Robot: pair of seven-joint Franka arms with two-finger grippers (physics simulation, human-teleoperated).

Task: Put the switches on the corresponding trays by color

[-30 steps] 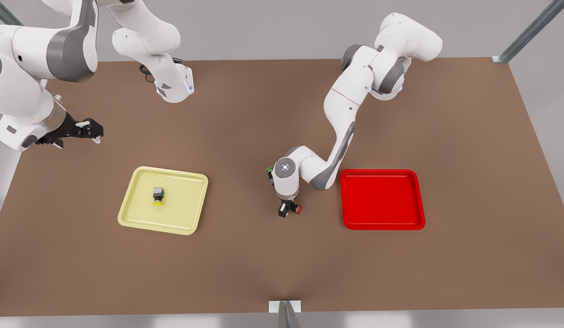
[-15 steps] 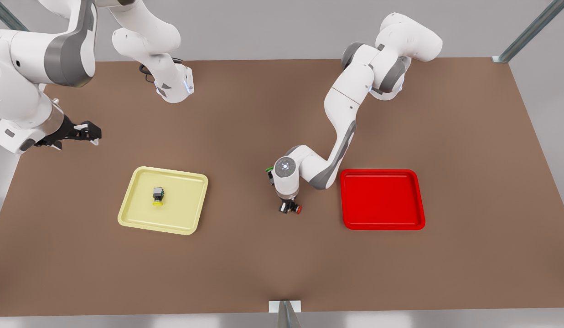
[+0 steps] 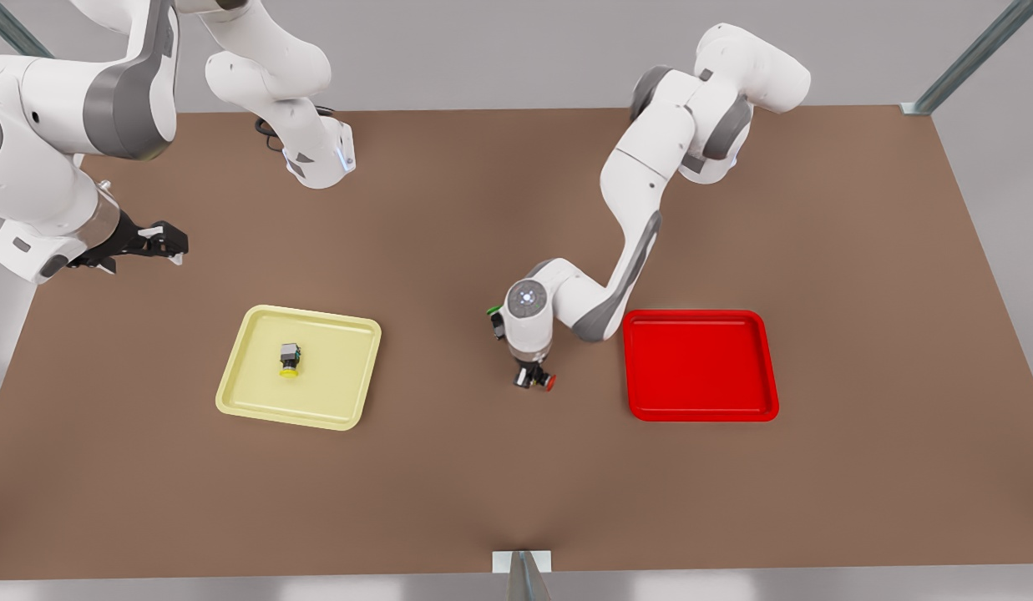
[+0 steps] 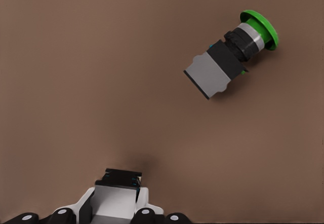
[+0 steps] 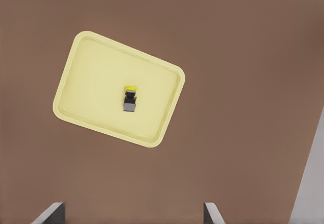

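table (image 3: 449, 492) brown, bare between the trays but for the green switch; red tray (image 3: 700, 365) holds nothing, yellow tray (image 3: 299, 366) holds the yellow switch (image 3: 290, 360), lying near its middle; right gripper (image 3: 153, 242) waits high at the front view's left, fingers spread, nothing held; left gripper (image 3: 529, 377) is low over the table just short of the red tray, fingers closed on the red switch (image 3: 539, 382); the hold appears to be on the dark body, though the contact is poorly seen; green switch (image 4: 230, 62) lies nearby on the table; risks: the small body slipping or twisting in transit, and release too near the raised rim, leaving it on the table.
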